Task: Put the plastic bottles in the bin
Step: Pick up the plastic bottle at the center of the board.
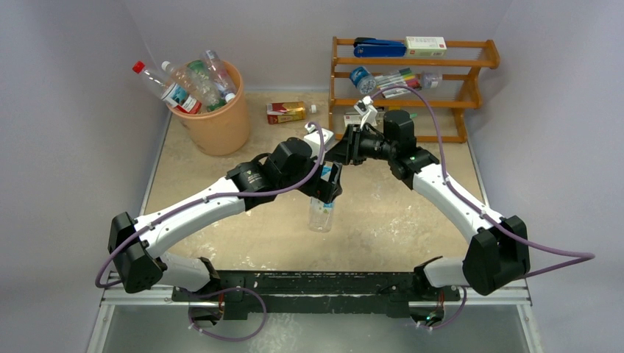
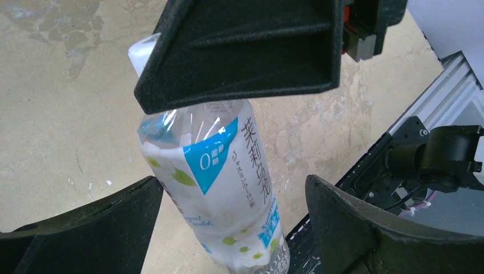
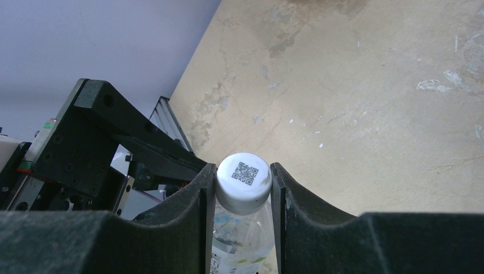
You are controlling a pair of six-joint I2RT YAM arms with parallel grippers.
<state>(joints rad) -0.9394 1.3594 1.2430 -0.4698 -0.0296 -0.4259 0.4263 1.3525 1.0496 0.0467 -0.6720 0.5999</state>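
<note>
A clear bottle with a white, blue and green label [image 2: 220, 182] hangs above the table; in the top view [image 1: 321, 215] it is at the middle. My right gripper [image 3: 243, 191] is shut on its white cap [image 3: 242, 178], and shows in the top view [image 1: 335, 153]. My left gripper [image 2: 234, 228] is open, its fingers [image 2: 354, 228] on either side of the bottle's body; in the top view [image 1: 329, 191] it hides the bottle's upper half. The peach-orange bin [image 1: 221, 129] stands at the far left with several bottles [image 1: 193, 84] in it. A boxy red-and-gold bottle [image 1: 285, 112] lies right of the bin.
The brown wooden rack [image 1: 471, 95] stands at the far right, holding markers, boxes and a blue-capped bottle [image 1: 362, 77]. Both arms cross at the table's middle. Walls close the left, far and right sides. The black base rail [image 2: 411, 142] lies nearer than the hanging bottle.
</note>
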